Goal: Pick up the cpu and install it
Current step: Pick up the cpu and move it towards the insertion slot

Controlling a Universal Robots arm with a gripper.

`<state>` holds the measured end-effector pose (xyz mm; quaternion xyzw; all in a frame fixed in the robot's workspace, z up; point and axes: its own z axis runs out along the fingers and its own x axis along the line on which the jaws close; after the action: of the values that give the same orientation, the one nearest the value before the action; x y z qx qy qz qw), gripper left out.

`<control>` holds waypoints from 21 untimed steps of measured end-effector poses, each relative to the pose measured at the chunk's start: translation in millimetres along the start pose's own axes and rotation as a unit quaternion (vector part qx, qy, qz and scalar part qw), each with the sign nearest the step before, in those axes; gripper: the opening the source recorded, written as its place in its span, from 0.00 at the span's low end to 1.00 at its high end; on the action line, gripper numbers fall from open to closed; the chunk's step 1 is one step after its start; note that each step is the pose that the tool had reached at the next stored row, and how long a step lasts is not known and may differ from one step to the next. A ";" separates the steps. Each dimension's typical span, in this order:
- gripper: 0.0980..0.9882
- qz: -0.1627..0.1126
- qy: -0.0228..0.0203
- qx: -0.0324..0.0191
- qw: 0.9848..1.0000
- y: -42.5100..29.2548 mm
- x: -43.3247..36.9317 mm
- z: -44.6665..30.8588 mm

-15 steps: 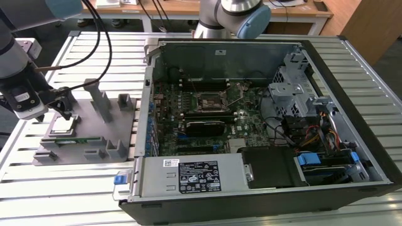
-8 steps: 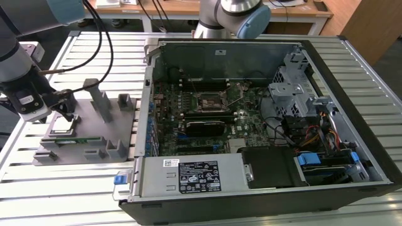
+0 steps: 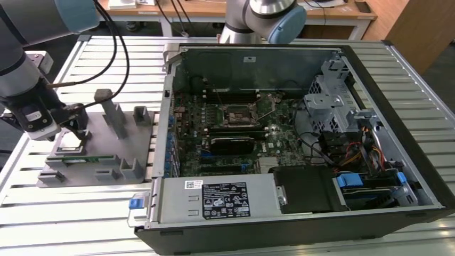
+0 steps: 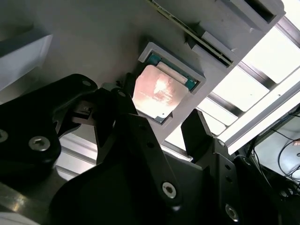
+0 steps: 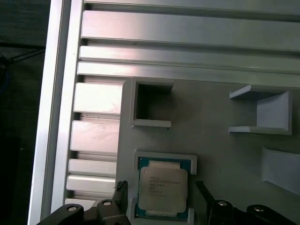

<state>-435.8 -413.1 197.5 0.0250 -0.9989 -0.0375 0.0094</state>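
The cpu (image 5: 163, 188) lies flat, metal top up, in its shallow square pocket on the grey parts fixture (image 5: 220, 154). In the second wrist view its lid catches a warm reflection. The claw (image 5: 162, 196) is released: its two black fingers (image 5: 121, 193) stand on either side of the chip, close to its opposite edges but apart from them, so nothing is grasped. I judge it is lined up over the chip, with the pick-up itself not yet made.

Beside the cpu pocket the fixture has an empty square recess (image 5: 152, 105). In the exterior view a green memory stick (image 3: 84, 158) lies in a slot along the fixture's near edge. The fixture rests on the slatted aluminium bench (image 3: 106, 58), towards the exterior view's left.

Right beside the fixture, on its right in the exterior view, the open computer case (image 3: 370, 176) lies on its side with the motherboard (image 3: 213, 133) exposed. Its cpu socket (image 3: 240, 114) looks empty, though that is hard to confirm from this view.

So the task is at its start: the chip is in the fixture, and both the lift and the installation are left to do.
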 end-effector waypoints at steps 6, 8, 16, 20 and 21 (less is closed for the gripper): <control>0.63 0.000 0.000 0.000 1.000 0.3 -0.1 5.0; 0.63 0.001 0.000 0.000 1.000 0.3 -0.2 6.7; 0.63 0.002 0.000 0.001 1.000 0.9 -0.5 10.3; 0.63 0.004 0.000 0.011 1.000 1.0 -0.6 10.6; 0.63 0.005 0.000 0.011 1.000 1.0 -0.7 10.7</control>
<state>-435.4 -411.2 186.9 0.0201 -0.9994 -0.0262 0.0088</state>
